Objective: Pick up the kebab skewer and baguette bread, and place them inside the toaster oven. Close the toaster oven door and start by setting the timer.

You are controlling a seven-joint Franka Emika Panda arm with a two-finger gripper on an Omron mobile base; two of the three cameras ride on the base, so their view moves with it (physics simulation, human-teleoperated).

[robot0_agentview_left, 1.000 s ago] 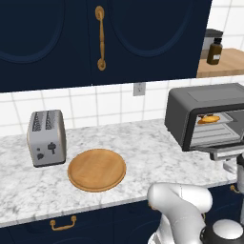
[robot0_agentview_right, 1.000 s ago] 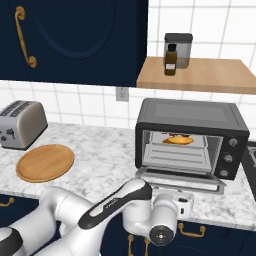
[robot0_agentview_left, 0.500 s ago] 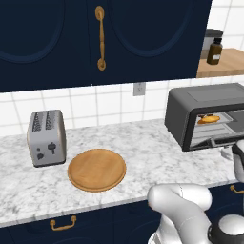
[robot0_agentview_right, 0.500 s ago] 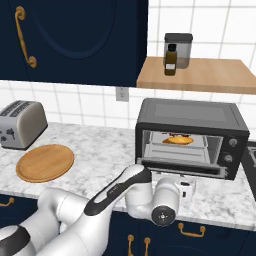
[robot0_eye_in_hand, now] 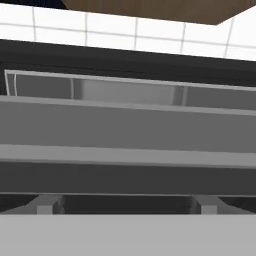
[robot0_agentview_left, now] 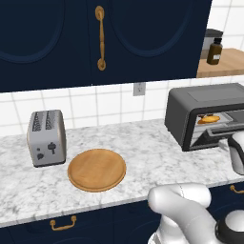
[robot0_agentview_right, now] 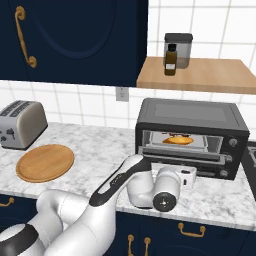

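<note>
Jaws: spread wide, nothing held; gripper (robot0_agentview_right: 186,176) just before the toaster oven door (robot0_agentview_right: 186,155).
Bread: baguette bread (robot0_agentview_right: 178,140) inside toaster oven (robot0_agentview_right: 192,116).
Technique: door is best lifted squarely from beneath until shut.

place: a rendered home kitchen
worktop: marble counter (robot0_agentview_left: 143,152) over navy drawers with brass pulls
walls: white tiles, outlet (robot0_agentview_left: 139,88), navy cupboards (robot0_agentview_left: 95,38) above
appliances: silver toaster (robot0_agentview_left: 46,138), grey toaster oven (robot0_agentview_right: 192,135)
extras: round board (robot0_agentview_left: 96,169), wooden shelf (robot0_agentview_right: 200,75) with a bottle (robot0_agentview_right: 171,60)
</note>
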